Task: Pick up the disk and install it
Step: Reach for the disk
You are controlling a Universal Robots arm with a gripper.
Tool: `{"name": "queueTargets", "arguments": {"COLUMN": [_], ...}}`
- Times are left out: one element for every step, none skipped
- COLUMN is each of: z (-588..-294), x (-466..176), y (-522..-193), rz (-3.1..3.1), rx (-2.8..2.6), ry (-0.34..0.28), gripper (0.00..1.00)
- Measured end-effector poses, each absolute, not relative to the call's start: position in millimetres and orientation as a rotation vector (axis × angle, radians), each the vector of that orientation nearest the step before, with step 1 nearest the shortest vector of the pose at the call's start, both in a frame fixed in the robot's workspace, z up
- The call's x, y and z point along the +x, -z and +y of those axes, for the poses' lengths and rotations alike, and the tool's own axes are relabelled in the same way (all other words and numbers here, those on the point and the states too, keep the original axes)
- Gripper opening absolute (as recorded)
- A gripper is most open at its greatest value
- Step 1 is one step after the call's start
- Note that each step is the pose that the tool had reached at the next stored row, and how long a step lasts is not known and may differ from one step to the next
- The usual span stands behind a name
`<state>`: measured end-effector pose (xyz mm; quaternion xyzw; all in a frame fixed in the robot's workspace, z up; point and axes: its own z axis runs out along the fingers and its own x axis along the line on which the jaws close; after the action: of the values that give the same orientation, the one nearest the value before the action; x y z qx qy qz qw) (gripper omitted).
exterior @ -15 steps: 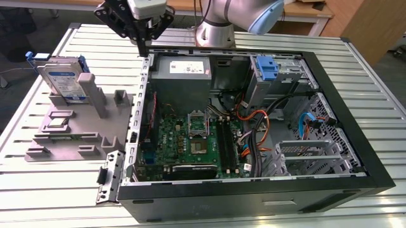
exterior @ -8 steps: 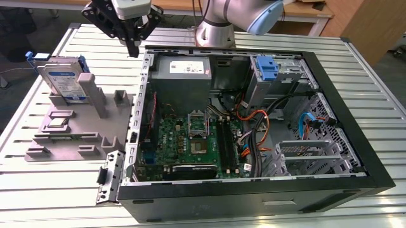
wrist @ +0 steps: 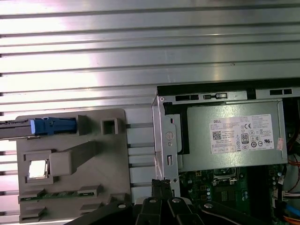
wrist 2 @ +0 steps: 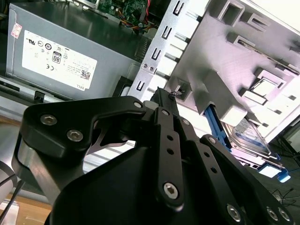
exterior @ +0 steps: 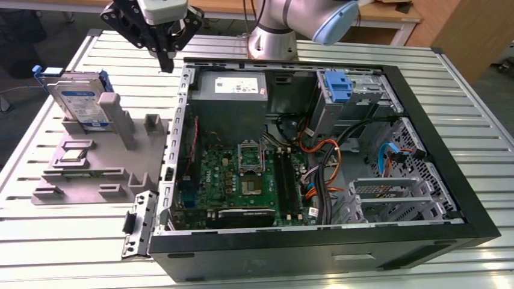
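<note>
In the exterior view, the disk stands on edge in a slot at the far end of a grey fixture, which lies on the slatted tabletop at the exterior view's left of the open computer case. Its labelled broad face is turned toward the camera and blue caddy parts show at its two side edges. I cannot tell whether its long side is upright or level. A small silver square part sits in a pocket of the fixture. The gripper hangs above the tabletop between the disk and the case's far corner. It is clenched on nothing and touches neither. Inside the case lie the motherboard, a grey power supply and a blue bracket in the drive bay.

In the second wrist view, the gripper points at the case edge, its own black linkage hiding much of the scene. Beyond it, the disk shows only in part behind the fixture.

In the first wrist view, seen from above, the disk is a thin strip running parallel to the tabletop slats. One end is cut off by the picture's edge. The gripper is over the gap between the fixture and the case, near the power supply.
</note>
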<state>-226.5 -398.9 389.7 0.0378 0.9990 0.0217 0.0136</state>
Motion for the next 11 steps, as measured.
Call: {"name": "queueTargets", "arguments": {"z": [-398.9, -398.9, -398.9, -398.9, -398.9, -398.9, -398.9, -398.9, -399.0, -399.0, -398.9], "x": [-226.5, -226.5, -226.5, -226.5, -226.5, -226.5, -226.5, -226.6, -227.2, -228.2, -229.7], "y": [-389.7, -389.7, -389.7, -389.7, -389.7, -389.7, -389.7, -389.7, -389.7, -389.6, -389.6], "rz": [3.111, 3.111, 3.111, 3.111, 3.111, 3.111, 3.111, 3.111, 3.111, 3.111, 3.111], "rx": [0.118, 0.118, 0.118, 0.118, 0.118, 0.118, 0.118, 0.118, 0.118, 0.118, 0.118], "ry": [-0.068, -0.068, -0.068, -0.068, -0.068, -0.068, -0.068, -0.068, -0.068, -0.068, -0.068], "gripper": [0.10, 0.10, 0.10, 0.10, 0.10, 0.10, 0.10, 0.10, 0.10, 0.10, 0.10]}}
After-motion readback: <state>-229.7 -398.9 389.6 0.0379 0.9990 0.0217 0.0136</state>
